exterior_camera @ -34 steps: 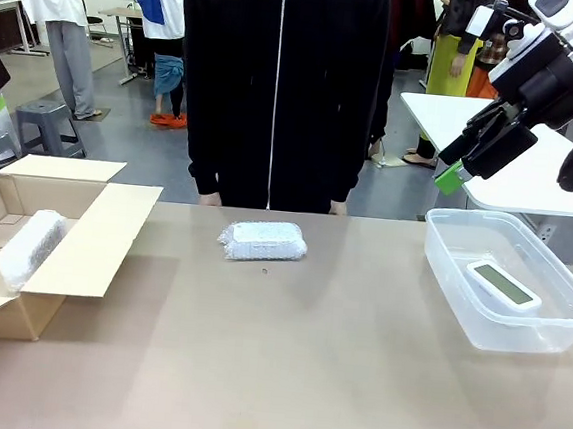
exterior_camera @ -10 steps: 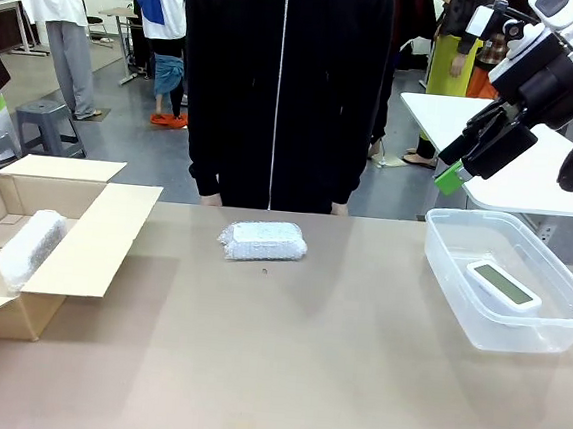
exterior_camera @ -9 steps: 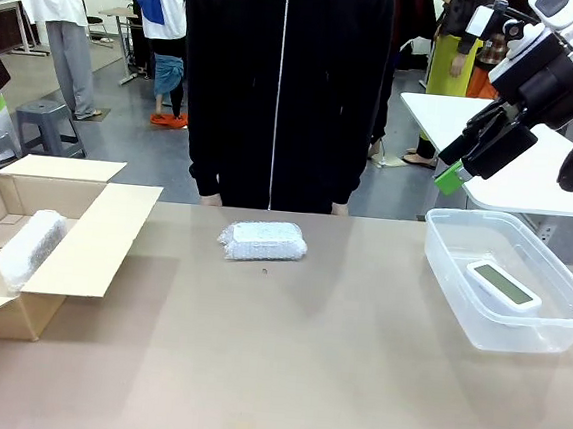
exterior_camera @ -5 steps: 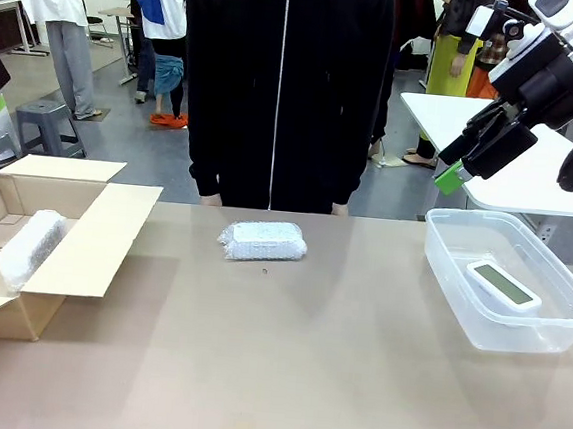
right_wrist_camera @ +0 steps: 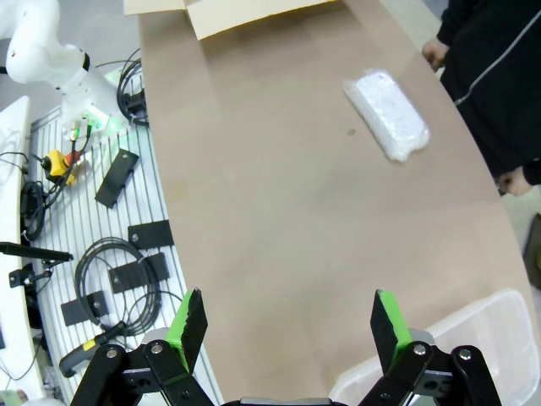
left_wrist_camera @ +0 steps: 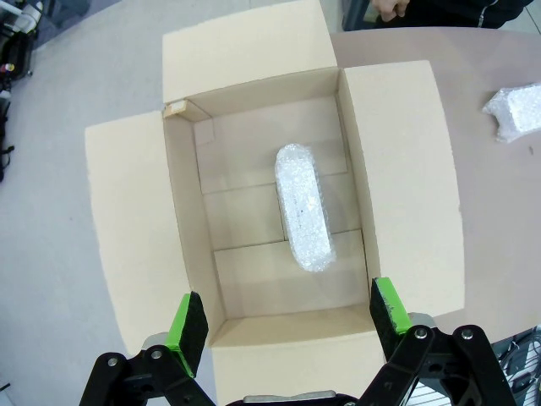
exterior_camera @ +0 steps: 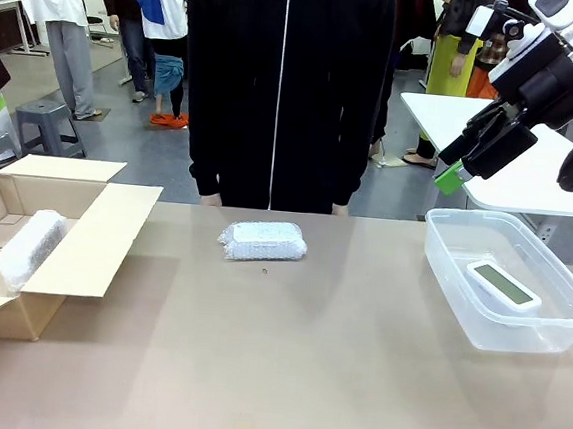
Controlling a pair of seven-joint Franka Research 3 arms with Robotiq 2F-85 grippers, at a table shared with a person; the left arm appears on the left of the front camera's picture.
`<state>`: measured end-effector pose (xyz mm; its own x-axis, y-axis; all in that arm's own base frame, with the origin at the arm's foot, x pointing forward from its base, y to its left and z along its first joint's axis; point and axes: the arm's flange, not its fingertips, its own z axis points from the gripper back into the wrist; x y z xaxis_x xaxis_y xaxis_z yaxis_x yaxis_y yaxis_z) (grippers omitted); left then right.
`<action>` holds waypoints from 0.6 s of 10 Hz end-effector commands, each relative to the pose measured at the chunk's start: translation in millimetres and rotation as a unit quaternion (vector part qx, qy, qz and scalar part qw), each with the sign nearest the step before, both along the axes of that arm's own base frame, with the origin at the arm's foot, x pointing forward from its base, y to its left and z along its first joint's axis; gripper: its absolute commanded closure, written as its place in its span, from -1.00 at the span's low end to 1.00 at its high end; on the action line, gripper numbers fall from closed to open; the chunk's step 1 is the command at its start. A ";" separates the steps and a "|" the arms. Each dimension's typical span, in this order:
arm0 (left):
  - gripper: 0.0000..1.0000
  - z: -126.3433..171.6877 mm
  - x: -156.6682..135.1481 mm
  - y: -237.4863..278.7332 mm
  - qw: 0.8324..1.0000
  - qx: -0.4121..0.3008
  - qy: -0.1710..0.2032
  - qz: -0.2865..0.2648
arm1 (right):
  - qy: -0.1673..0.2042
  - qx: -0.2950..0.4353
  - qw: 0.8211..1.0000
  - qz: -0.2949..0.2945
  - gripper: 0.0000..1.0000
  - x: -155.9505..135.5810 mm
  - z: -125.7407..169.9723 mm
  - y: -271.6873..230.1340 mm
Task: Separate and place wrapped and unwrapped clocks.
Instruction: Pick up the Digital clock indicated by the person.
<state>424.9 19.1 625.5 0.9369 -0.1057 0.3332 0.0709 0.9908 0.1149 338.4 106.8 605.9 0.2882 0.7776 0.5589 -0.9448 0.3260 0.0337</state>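
Simply, left claw (left_wrist_camera: 286,315), right claw (right_wrist_camera: 287,320): agape, empty.

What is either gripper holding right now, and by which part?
Nothing. The left gripper is open over the box; the right gripper is open above the table.

An open brown cardboard box (exterior_camera: 94,233) is set at the left end of the tan table (exterior_camera: 283,365), with one oblong bundle in translucent white bubble wrap (exterior_camera: 30,245) laid inside. A second such bundle (exterior_camera: 264,241) is laid mid-table near the far edge, and at the right a bare white rectangular clock (exterior_camera: 502,284) is laid in a clear plastic tub (exterior_camera: 452,274).
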 end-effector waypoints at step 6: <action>-1.00 -0.5 0.7 1.3 1.000 0.001 -0.006 0.000 | 0.001 0.009 1.000 0.007 -1.00 0.8 -0.5 0.5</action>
